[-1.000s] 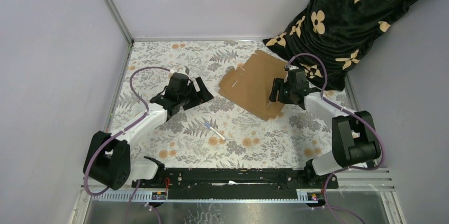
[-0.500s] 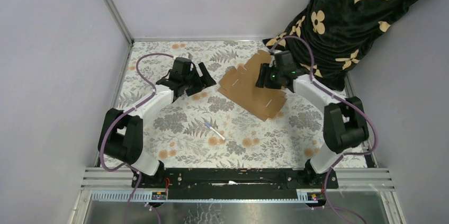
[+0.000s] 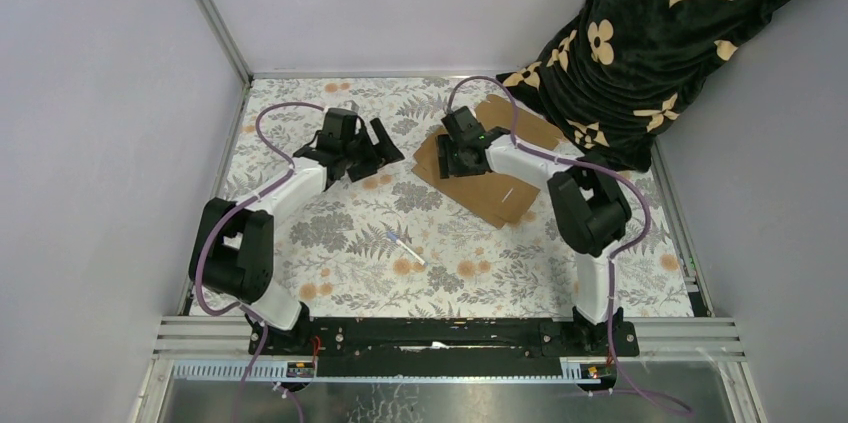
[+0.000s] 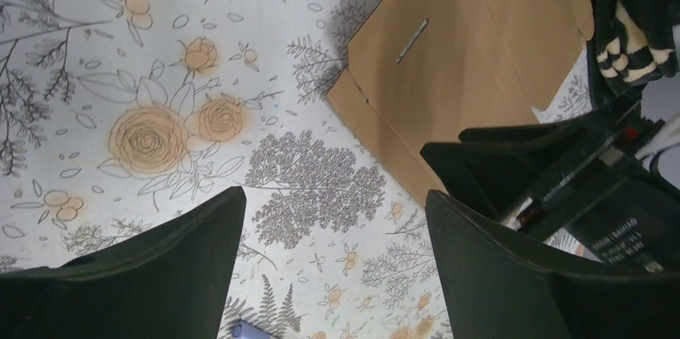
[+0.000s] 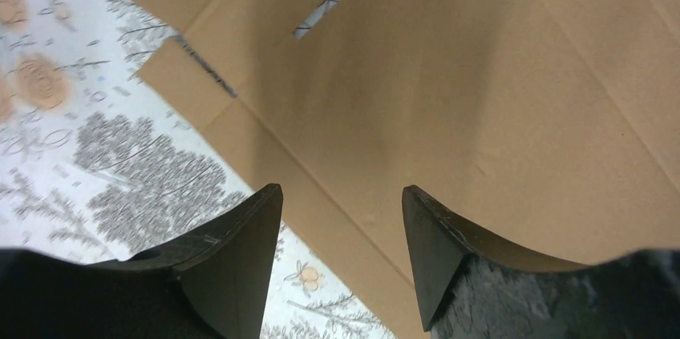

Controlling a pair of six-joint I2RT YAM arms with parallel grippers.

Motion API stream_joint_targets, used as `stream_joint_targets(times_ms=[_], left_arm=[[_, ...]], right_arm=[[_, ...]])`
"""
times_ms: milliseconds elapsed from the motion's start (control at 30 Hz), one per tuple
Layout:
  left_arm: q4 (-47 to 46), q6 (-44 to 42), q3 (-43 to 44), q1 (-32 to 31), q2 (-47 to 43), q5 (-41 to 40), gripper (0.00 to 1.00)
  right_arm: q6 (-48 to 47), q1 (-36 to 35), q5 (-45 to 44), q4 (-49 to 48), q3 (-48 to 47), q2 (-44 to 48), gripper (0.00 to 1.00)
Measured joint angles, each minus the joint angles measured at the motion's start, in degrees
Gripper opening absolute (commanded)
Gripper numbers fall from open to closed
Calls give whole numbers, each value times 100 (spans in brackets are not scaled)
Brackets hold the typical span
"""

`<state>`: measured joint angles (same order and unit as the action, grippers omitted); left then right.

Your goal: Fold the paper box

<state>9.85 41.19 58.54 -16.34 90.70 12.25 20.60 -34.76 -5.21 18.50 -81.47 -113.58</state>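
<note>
The paper box [image 3: 482,189] is a flat brown die-cut cardboard sheet with slits, lying at the back middle of the floral table. My right gripper [image 3: 452,156] is open and hovers low over the sheet's left end. In the right wrist view its fingers [image 5: 341,188] straddle the sheet's edge [image 5: 449,74], holding nothing. My left gripper [image 3: 386,146] is open and empty over bare table, just left of the sheet. In the left wrist view [image 4: 335,195] the sheet [image 4: 457,58] lies ahead, with the right gripper [image 4: 561,171] on it.
A small white pen-like stick [image 3: 404,247] lies on the table nearer the arm bases. A black cloth with gold flowers [image 3: 660,33] hangs at the back right, touching the sheet's far corner. Grey walls close in the left [image 3: 100,143] and back.
My right arm has swung left across the sheet, from its right edge to its left end. My left arm stretched forward a second ago and has since barely moved.
</note>
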Motion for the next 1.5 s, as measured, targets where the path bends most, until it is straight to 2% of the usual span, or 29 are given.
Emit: stream_joint_targets(times_ms=[200,467,800,1133,1300,1500], left_arm=[[7,4,-264,0,-164,0,89],[0,4,-380,7,-284,0,89],[-7,24,-669,24,-608,-2,89],[-13,33,-925,28,-981,-4,90],[-9,33,-1023,28,-1123,-7,90],[-9,31,-1027,28,-1128,-9,89]], right_arm=[[9,-83,-592,111,-131,-446,65],[20,-127,-761,90,-79,-487,66],[28,-492,-804,-350,1150,308,65],[-262,-1502,-782,-306,2004,1012,66],[-549,-1923,-914,-238,2282,1294,70],[-719,-1945,-1051,50,2483,1755,79]])
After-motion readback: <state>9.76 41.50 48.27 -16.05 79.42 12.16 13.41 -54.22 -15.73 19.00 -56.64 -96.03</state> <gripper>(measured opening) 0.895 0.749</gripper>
